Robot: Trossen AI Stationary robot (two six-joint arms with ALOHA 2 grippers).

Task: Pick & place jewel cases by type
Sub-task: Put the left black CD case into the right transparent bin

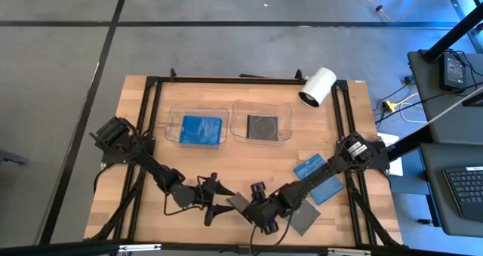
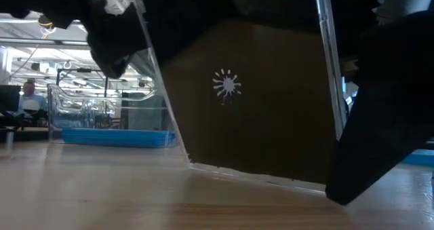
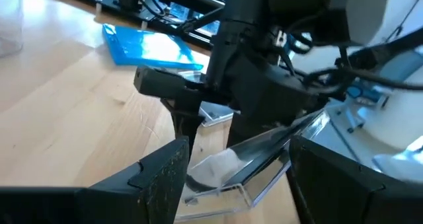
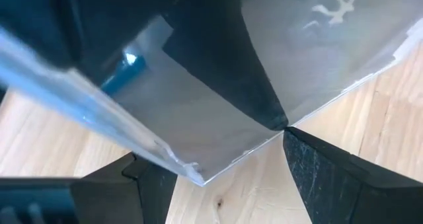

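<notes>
While a dark jewel case is tilted at the bench's front edge, the right gripper is part open around it; the left gripper is held wide beside it.

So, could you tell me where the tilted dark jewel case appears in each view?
High view: dark jewel case at bottom centre.
Low view: case fills the centre, leaning.
Left wrist view: case at lower centre.
Right wrist view: case across the upper half.
Shared landmark: its white splash mark, low and right wrist views.
</notes>
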